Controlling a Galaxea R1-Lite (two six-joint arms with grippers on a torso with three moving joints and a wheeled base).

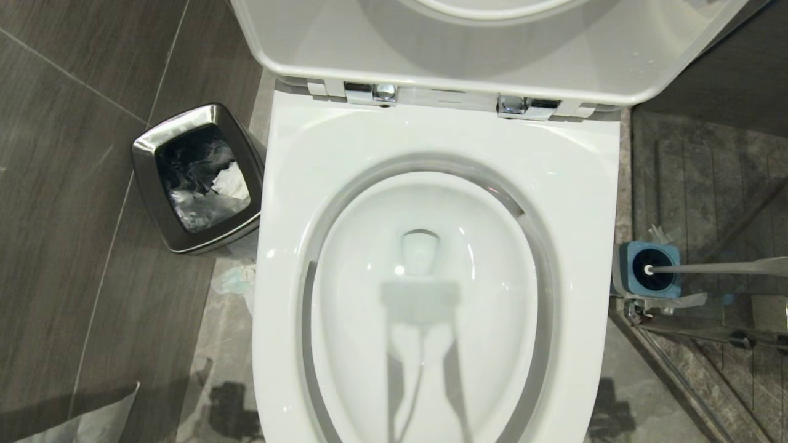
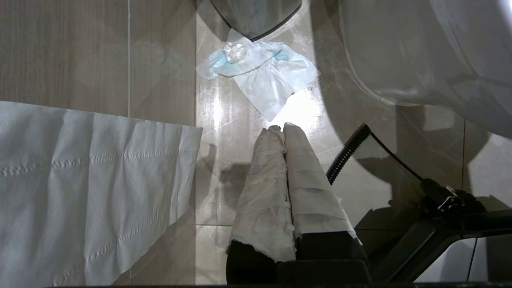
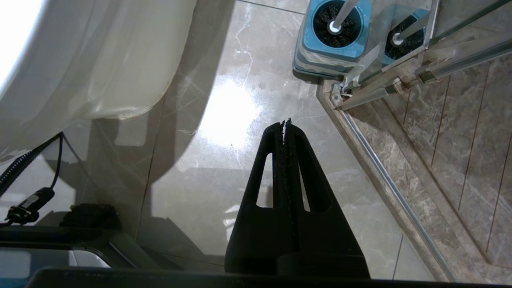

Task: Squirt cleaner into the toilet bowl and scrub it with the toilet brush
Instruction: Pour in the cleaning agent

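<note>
The white toilet bowl [image 1: 289, 184] fills the head view, its seat and lid raised at the top. The toilet brush [image 1: 714, 267] stands in its blue square holder [image 1: 628, 258] on the floor right of the bowl; the right wrist view shows the toilet brush [image 3: 344, 14] and blue holder [image 3: 310, 38] too. My left gripper [image 2: 281, 128], fingers wrapped in white tape, hangs shut and empty above the floor left of the bowl. My right gripper [image 3: 285, 123] hangs shut and empty above the floor on the right. The cleaner is out of view.
A steel bin [image 1: 141, 154] stands left of the bowl. A crumpled white-blue tissue [image 2: 260, 72] lies on the floor by it. A sheet of white paper [image 2: 80, 180] hangs at the left. A glass shower screen with a metal frame [image 3: 376, 92] borders the right.
</note>
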